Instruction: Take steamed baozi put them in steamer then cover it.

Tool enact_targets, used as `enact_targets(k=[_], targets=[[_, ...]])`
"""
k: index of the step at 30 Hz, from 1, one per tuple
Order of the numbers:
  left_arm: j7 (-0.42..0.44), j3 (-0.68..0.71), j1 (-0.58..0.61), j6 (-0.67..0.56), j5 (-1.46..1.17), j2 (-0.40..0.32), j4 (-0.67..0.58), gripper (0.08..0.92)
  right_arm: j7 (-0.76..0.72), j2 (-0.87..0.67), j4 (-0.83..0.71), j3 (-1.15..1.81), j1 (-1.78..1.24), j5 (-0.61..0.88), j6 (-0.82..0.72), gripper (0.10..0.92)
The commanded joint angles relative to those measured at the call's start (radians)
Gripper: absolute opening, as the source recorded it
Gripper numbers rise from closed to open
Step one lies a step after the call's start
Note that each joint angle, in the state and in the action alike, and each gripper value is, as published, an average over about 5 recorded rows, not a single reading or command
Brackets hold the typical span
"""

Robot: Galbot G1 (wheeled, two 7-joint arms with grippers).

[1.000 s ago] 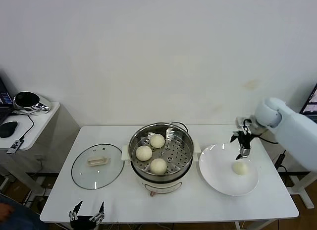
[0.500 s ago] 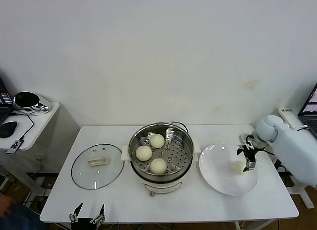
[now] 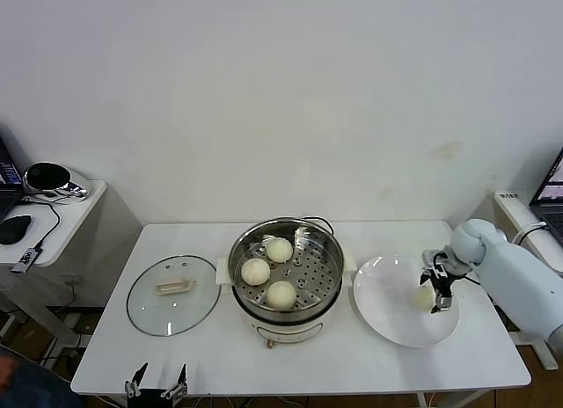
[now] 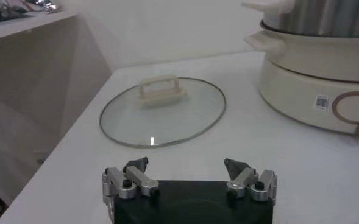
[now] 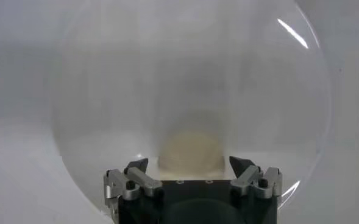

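Baozi number four sits between the open right claw's fingers

Baozi [image 3: 280, 250] fill part of the steamer [image 3: 286, 276] already: three rest on its perforated tray, toward the side nearest the glass lid [image 3: 173, 295]. The last baozi [image 5: 191, 152] lies on the white plate [image 3: 391, 311], which stands just beside the steamer on the side away from the lid. It sits toward the plate's outer edge, the part farthest from the steamer.

The right claw [image 3: 435, 287] hangs low over that bun with its fingers spread wide and nothing gripped. From the right wrist view the bun is centred in the gap, straight ahead of the claw, one finger on either side and neither clearly touching it. The bun is round, so no long axis matters; what counts is that it lies directly below and between the fingers, which suggests the closing squeeze is the step at hand. Its soft skin probably wants a gentle grip.

The left claw [image 4: 189, 180] waits at the counter [image 3: 211, 360] edge, on the lid's near side and well apart from the steamer, also fully open and empty. The right arm is by far the nearer to the plate, while the left is nearer the lid and so better placed for covering the steamer, a step not yet done.
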Motion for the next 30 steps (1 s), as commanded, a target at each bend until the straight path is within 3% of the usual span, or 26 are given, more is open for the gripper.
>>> enact_targets(k=[1, 12, 23, 30], targets=[[0.0, 0.002, -0.002, 0.0, 0.001, 0.001, 0.003, 0.823, 0.017, 0.009, -0.018, 0.01, -0.014, -0.014, 0.011, 0.823], [0.001, 0.003, -0.007, 0.0, 0.001, 0.001, 0.006, 0.823, 0.016, 0.01, -0.016, 0.011, -0.005, 0.003, 0.011, 0.821], [0.0, 0.009, -0.016, 0.0, 0.001, -0.002, 0.011, 0.823, 0.016, -0.011, 0.003, 0.01, 0.016, 0.024, 0.002, 0.576], [-0.001, 0.013, -0.026, -0.001, 0.004, -0.006, 0.009, 0.823, -0.007, -0.066, 0.083, -0.079, 0.155, 0.147, -0.038, 0.56]])
